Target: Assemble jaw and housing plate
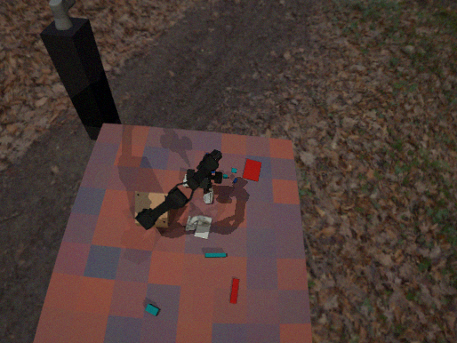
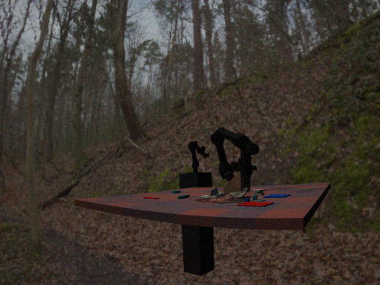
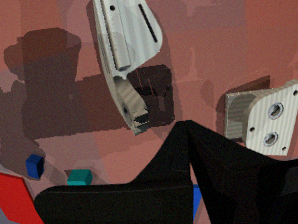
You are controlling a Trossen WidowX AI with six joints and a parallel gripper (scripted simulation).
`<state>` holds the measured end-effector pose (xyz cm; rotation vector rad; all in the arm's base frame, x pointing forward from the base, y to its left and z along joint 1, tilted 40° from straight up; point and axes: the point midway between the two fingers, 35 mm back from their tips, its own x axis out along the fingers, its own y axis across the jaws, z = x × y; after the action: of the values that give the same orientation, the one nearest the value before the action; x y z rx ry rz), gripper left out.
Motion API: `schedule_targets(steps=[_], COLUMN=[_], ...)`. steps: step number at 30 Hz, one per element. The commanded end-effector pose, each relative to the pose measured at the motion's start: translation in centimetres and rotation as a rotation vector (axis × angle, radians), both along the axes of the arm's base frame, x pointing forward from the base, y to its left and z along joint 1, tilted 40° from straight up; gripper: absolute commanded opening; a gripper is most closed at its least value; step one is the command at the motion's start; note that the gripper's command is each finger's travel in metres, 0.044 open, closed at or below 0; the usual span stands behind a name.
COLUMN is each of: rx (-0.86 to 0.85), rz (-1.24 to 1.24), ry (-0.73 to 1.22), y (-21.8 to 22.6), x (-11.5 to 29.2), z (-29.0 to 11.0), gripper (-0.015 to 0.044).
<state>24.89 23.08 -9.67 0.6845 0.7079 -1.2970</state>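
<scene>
My gripper [image 3: 184,128] is shut and empty in the wrist view, above the table between the loose jaw and the housing plate. The loose pale jaw [image 1: 208,196] [image 2: 239,193] [image 3: 132,32] lies with its hooked end beside my fingertips in the wrist view. The pale housing plate [image 2: 259,192] [image 3: 259,125] shows two metal-ringed holes at the right of the wrist view; the arm partly covers it in the top view. The white base assembly [image 1: 202,229] [image 2: 212,196] lies apart from both. Its pins and gear teeth are too small to tell.
A wooden box [image 1: 141,202] [image 2: 233,184] stands under the arm. A red plate [image 1: 252,170] [image 2: 255,204] [image 3: 15,197] and a blue plate [image 2: 278,196] lie nearby. Small teal [image 3: 80,177] and blue [image 3: 34,166] blocks lie between. A teal bar [image 1: 215,255] and red bar [image 1: 235,291] lie farther off.
</scene>
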Motion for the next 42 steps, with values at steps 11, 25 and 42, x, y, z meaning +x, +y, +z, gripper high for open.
schedule_targets(steps=[11,25,42], rx=[-0.015,-0.017,-0.016], rz=[0.002,0.0,0.0], ry=[0.007,0.006,0.005], y=[-1.8,-3.2,-3.0], x=[0.3,0.5,1.9], z=[-1.9,-3.6,-3.7], gripper=[0.0,0.0,0.0])
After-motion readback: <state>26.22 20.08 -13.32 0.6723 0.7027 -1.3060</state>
